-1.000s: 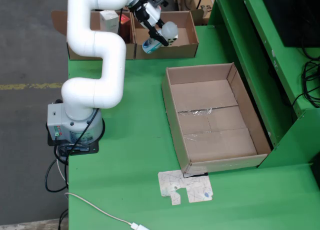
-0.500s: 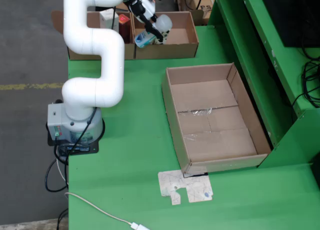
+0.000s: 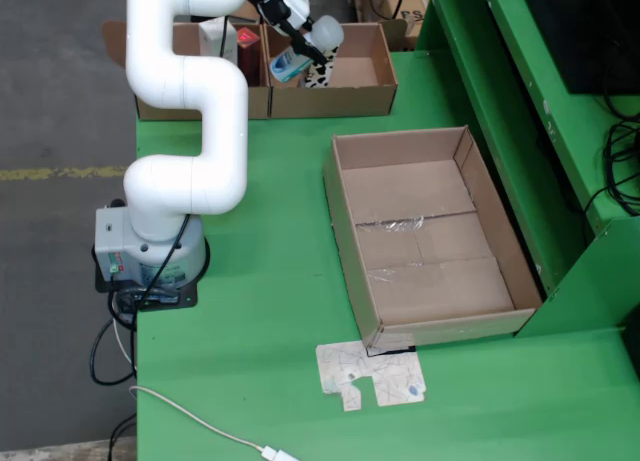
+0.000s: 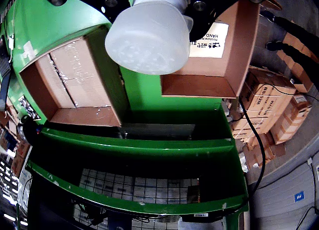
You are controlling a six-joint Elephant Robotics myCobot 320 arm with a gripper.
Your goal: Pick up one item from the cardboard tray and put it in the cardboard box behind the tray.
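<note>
The gripper (image 3: 298, 43) is clenched on the bottle (image 3: 305, 51), and in the wrist view that bottle (image 4: 147, 33) fills the top of the frame, its pale translucent cap bulging straight at the lens. In the fixed view it hangs tilted, long axis running from a blue-labelled end at lower left up to the whitish end at upper right, carried above the small box (image 3: 335, 76) at the table's far edge. The big tray (image 3: 425, 231) sits well apart, nearer the camera (taped floor showing). The release looks close, judging by the bottle's place over the box.
</note>
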